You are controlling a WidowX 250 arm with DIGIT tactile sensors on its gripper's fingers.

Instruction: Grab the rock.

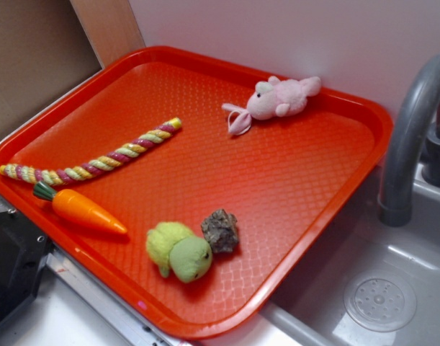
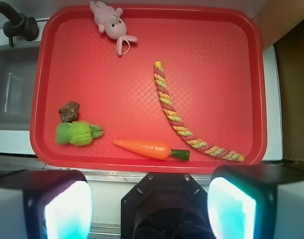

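Observation:
The rock (image 1: 220,230) is a small dark grey-brown speckled lump on the red tray (image 1: 277,180), near its front edge, touching the yellow-green plush toy (image 1: 178,251). In the wrist view the rock (image 2: 68,111) lies at the tray's left side, just above the green plush (image 2: 77,133). My gripper (image 2: 151,209) is open and empty, its two fingers wide apart at the bottom of the wrist view, high above and short of the tray's near rim (image 2: 142,167). The gripper does not show in the exterior view.
An orange toy carrot (image 1: 83,209), a striped rope toy (image 1: 97,162) and a pink plush bunny (image 1: 277,99) also lie on the tray. A grey faucet (image 1: 410,137) and sink basin (image 1: 382,299) stand to the tray's right. A wall is behind.

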